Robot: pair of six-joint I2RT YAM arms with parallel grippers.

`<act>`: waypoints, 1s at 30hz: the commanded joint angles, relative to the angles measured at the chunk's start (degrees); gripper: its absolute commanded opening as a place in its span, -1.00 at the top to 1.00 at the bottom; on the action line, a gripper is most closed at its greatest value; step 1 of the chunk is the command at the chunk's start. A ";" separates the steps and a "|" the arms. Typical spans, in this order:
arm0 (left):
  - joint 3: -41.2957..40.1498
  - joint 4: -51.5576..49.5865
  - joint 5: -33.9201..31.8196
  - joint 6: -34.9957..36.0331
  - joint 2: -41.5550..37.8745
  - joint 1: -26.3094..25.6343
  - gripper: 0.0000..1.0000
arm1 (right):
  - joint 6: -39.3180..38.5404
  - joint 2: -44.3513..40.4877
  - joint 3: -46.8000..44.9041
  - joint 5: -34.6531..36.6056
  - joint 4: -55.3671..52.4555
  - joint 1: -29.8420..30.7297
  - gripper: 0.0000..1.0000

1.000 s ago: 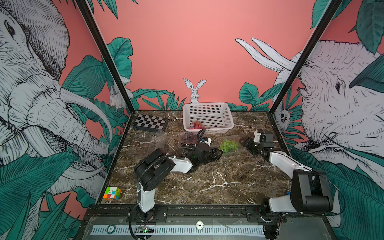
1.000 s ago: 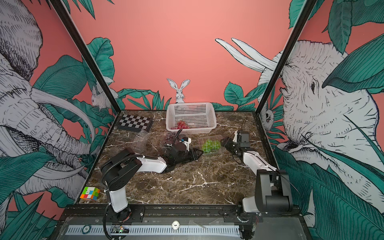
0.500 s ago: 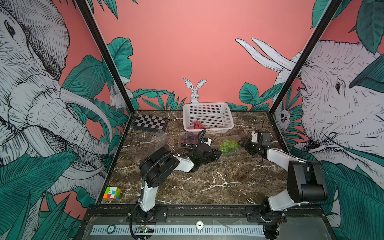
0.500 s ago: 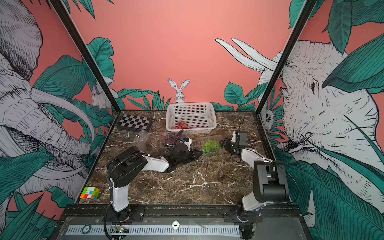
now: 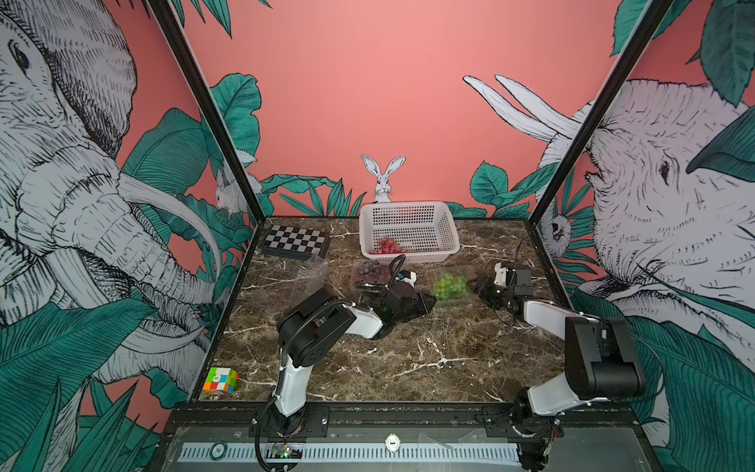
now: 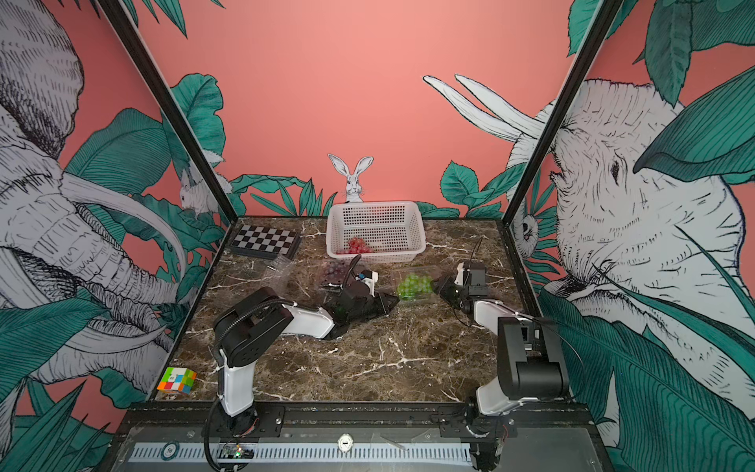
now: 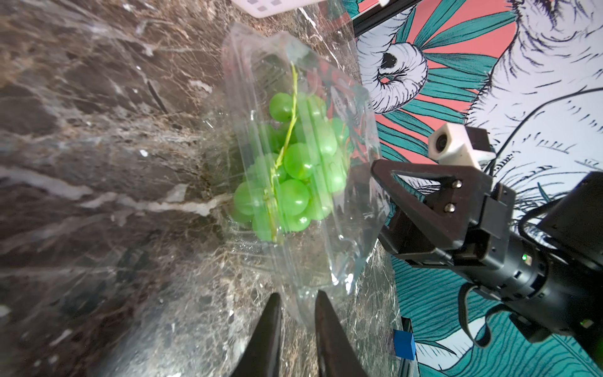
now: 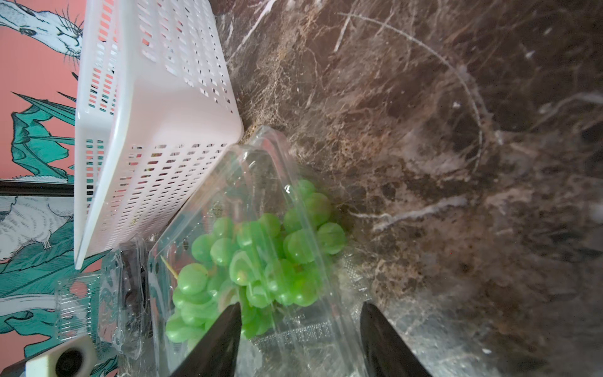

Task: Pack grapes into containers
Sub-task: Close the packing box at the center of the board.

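Your left jaws stood all but shut, pinching the thin lip of the clear container [image 7: 329, 261] at its near corner. I judge that grip was there to pin the light box to the bench [image 7: 98, 163] so it would not skid.

Your right jaws stood open on the opposite side, straddling the container's end. The hinged lid seemed to lean between them, so they were likely set to fold it down. Whether they touched the plastic I could not tell.

The green grapes [image 7: 295, 169] lay inside the container, just ahead of both sets of jaws. They were smooth, glossy round berries on a thin, pale stem. The container was flimsy see-through plastic with rounded corners, the kind that flexes and glares, so its edges were hard to read.

Beyond the right jaws, the white basket [image 8: 153, 98] sat just beside the container, rigid and perforated. In a top view, red grapes [image 5: 386, 245] lay in it, not yet packed. Behind the left jaws, dark grapes [image 5: 369, 271] filled a second container [image 5: 355, 281].
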 commanded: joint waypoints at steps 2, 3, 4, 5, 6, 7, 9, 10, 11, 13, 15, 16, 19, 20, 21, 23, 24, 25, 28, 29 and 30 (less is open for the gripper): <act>0.53 0.16 -0.65 -0.60 0.84 -0.04 0.58 | 1.37 -1.02 -2.09 -1.13 0.29 0.41 -0.13; 0.51 0.27 -0.65 -0.84 1.03 0.00 0.58 | 1.61 -1.05 -2.33 -1.35 0.59 0.50 -0.13; 0.49 0.40 -0.81 -0.90 1.09 0.00 0.58 | 1.74 -1.03 -2.54 -1.39 0.83 0.50 -0.12; 0.41 0.44 -0.98 -0.88 1.11 -0.01 0.59 | 1.84 -1.04 -2.79 -1.34 0.99 0.59 -0.12; 0.49 0.22 -1.08 -0.70 1.03 0.00 0.60 | 1.85 -1.08 -2.88 -1.30 1.12 0.60 -0.12; 0.57 -0.07 -1.17 -0.61 1.00 -0.01 0.62 | 1.90 -1.03 -2.94 -1.29 1.12 0.59 -0.12; 0.58 -0.21 -1.20 -0.44 0.85 -0.04 0.66 | 1.93 -1.07 -3.06 -1.38 1.21 0.59 -0.11; 0.66 -0.39 -1.26 -0.42 0.85 0.00 0.67 | 1.93 -0.96 -3.07 -1.39 1.23 0.59 -0.11; 0.63 -0.37 -1.26 -0.40 0.98 -0.06 0.68 | 2.02 -1.00 -3.06 -1.38 1.34 0.63 -0.11; 0.59 -0.34 -1.26 -0.51 1.11 0.00 0.71 | 2.10 -0.96 -3.05 -1.52 1.47 0.68 -0.11; 0.45 -0.16 -1.35 -0.73 1.21 -0.04 0.75 | 2.18 -0.96 -3.06 -1.51 1.50 0.76 -0.11; 0.40 -0.09 -1.36 -0.78 1.21 0.00 0.77 | 2.19 -0.96 -3.06 -1.56 1.54 0.76 -0.11; 0.45 -0.27 -1.42 -0.52 1.11 -0.01 0.79 | 2.19 -1.13 -3.15 -1.59 1.56 0.76 -0.11; 0.41 -0.23 -1.40 -0.53 1.16 -0.06 0.79 | 2.25 -1.13 -3.22 -1.58 1.52 0.72 -0.11; 0.31 -0.23 -1.44 -0.53 1.20 -0.01 0.80 | 2.28 -1.13 -3.21 -1.58 1.52 0.84 -0.11; 0.25 -0.09 -1.29 -0.77 1.37 -0.01 0.81 | 2.32 -1.13 -3.21 -1.67 1.55 0.85 -0.10; 0.20 0.03 -1.31 -0.82 1.38 0.00 0.81 | 2.37 -1.13 -3.32 -1.74 1.63 0.84 -0.10; 0.22 0.08 -1.32 -0.87 1.39 0.00 0.82 | 2.45 -1.17 -3.27 -1.82 1.74 0.85 -0.10; 0.05 0.09 -1.59 -0.52 1.11 0.00 0.81 | 2.41 -1.45 -3.24 -1.91 1.49 0.84 -0.10; 0.02 -0.14 -1.70 -0.27 0.78 0.00 0.77 | 2.30 -1.65 -3.16 -1.91 1.20 0.78 -0.10; -0.05 -0.64 -1.75 0.20 0.41 0.08 0.73 | 2.15 -1.90 -3.02 -1.87 0.83 0.85 -0.11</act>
